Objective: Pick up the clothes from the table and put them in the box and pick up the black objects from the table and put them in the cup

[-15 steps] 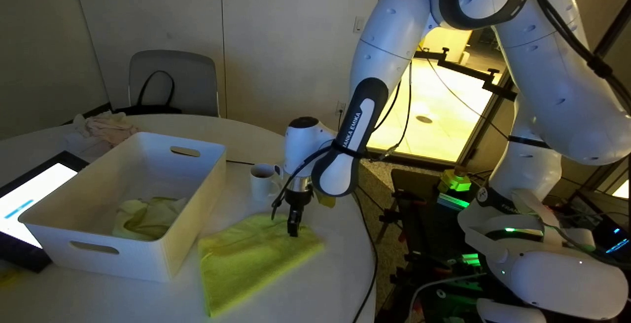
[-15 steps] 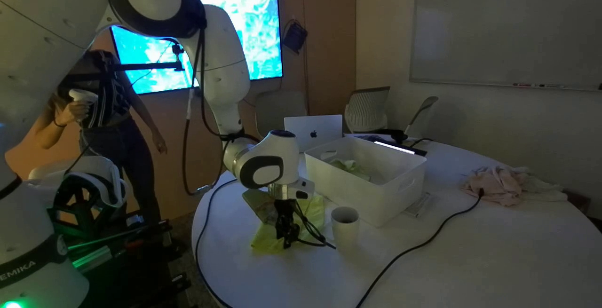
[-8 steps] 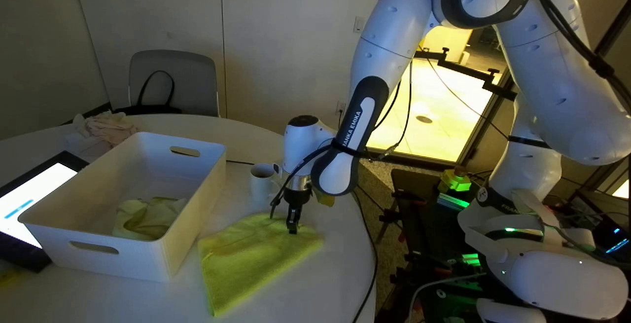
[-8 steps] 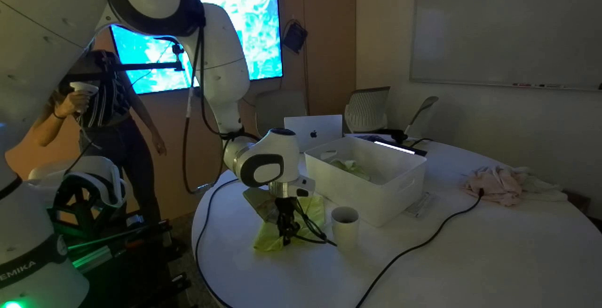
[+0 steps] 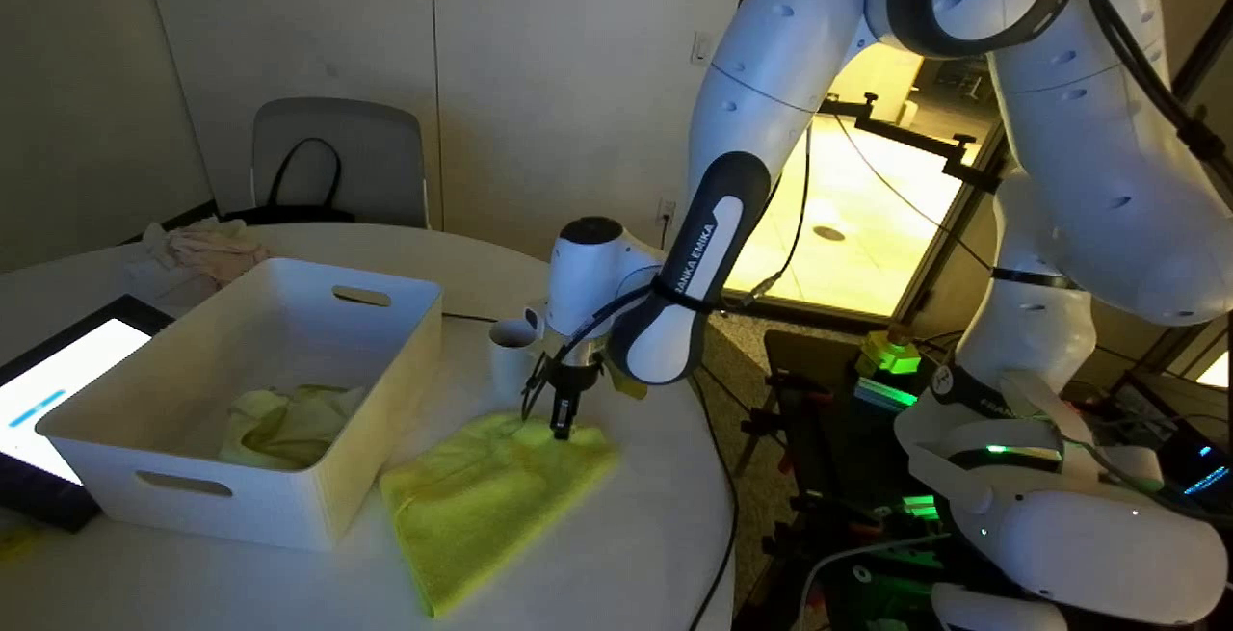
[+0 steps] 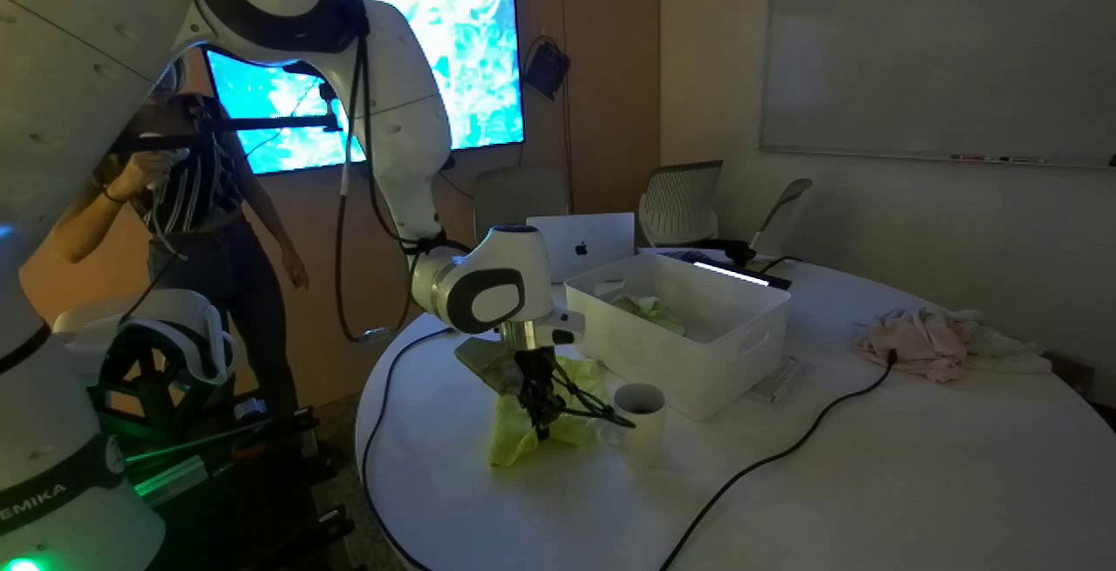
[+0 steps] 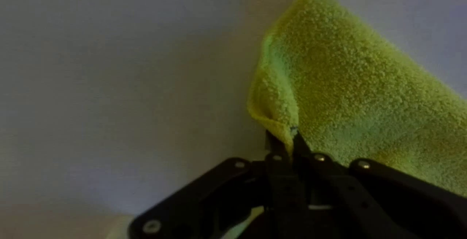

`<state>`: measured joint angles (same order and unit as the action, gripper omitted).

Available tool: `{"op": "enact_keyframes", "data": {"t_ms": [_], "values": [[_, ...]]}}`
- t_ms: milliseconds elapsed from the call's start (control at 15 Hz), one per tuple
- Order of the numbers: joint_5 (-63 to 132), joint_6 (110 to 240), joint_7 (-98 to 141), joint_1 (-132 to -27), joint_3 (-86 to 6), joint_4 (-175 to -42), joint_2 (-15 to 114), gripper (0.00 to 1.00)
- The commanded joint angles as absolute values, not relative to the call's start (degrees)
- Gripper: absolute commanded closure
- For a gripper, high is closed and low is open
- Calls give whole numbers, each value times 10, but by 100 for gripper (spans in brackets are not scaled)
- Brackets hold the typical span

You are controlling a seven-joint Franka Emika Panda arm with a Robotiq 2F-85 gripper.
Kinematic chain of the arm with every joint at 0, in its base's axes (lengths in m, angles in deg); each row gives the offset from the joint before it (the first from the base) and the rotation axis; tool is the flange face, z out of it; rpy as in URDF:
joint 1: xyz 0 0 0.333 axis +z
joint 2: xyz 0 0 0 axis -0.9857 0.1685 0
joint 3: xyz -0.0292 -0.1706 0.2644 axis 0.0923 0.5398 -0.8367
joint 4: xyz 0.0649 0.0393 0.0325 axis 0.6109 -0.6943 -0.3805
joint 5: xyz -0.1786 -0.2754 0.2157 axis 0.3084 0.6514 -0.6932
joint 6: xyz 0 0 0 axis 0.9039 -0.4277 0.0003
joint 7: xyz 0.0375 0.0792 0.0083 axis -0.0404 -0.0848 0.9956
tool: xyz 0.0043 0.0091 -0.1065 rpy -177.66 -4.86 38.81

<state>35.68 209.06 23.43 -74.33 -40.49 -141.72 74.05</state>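
Observation:
A yellow-green cloth (image 5: 491, 506) lies on the round white table (image 5: 665, 554), beside the box (image 5: 241, 506). My gripper (image 7: 288, 142) is shut on a pinched fold near the cloth's edge, plain in the wrist view; most of the cloth (image 7: 357, 82) spreads away to the right there. In an exterior view my gripper (image 6: 542, 431) points down into the fabric. More pale green cloth (image 5: 279, 429) is bunched inside the box. The white cup (image 6: 641, 436) stands close to the gripper and the box; its inside looks dark. I cannot make out the black objects.
A crumpled pink and white cloth heap (image 6: 924, 344) lies on the table behind the box. Also there are a lit tablet (image 5: 87, 400), a laptop (image 6: 580, 244) and a black cable (image 6: 776, 449). A person (image 6: 209, 205) stands behind the arm.
My gripper has risen slightly and shifted toward the cup. The cloth has been drawn along and turned a little, with its edge bunching at the fingers.

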Motion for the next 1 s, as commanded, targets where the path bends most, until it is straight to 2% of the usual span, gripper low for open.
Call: {"op": "enact_keyframes", "data": {"t_ms": [0,667,933], "values": [[383,2123,177,-649,-322,-1443,712,93],[338,2256,62,-300,-18,-1525,703,92],[304,2268,114,-218,53,-1575,648,92]]}}
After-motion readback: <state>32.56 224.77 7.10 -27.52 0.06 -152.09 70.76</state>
